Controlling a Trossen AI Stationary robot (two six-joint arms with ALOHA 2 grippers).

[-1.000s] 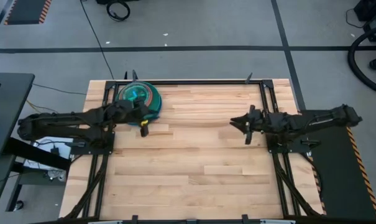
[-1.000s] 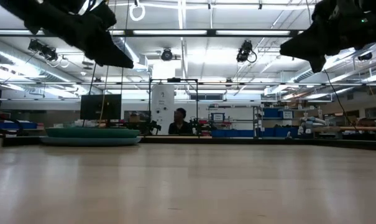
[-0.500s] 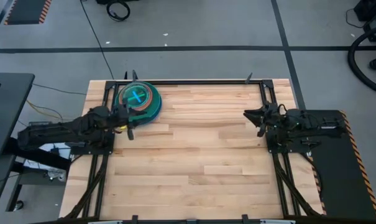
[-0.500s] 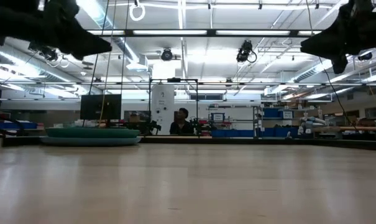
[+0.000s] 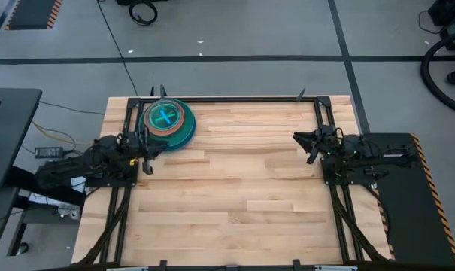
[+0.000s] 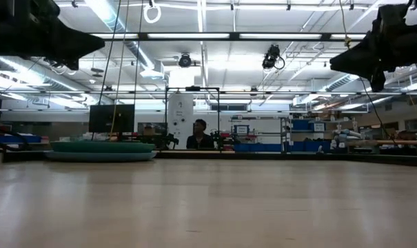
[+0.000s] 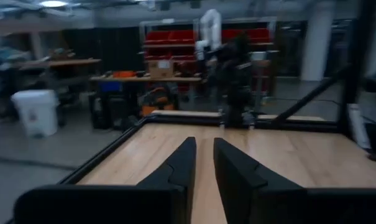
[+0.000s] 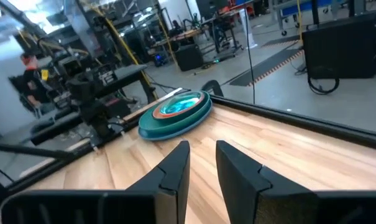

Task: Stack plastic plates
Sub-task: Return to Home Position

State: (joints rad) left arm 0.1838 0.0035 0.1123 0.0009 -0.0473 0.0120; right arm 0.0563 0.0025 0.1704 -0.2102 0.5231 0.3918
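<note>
Across the middle of the high view we saw the wooden bench, with a dark arm folded close to its own base on either side. At the bench's left edge the left hand hovered above the wood, just beside the stack of plastic plates but not touching it. Its wrist view showed us its two fingers drawn nearly together, with only a thin slit between them and nothing gripped. Opposite, the right hand hung over the bench's right edge, well apart from the stack. Its fingers stood just as close to each other and were equally empty.

The stack itself rested in the bench's corner on the left arm's side, at the edge farthest from the low camera, where it appeared to us as one low, flat mound. From above we made out a large blue plate at the bottom. A teal plate lay on it, then a tan ring. The small translucent plates were nested at the centre, and the topmost looked bluish-green. Beyond the bench, far back in the room, we noticed a person.
</note>
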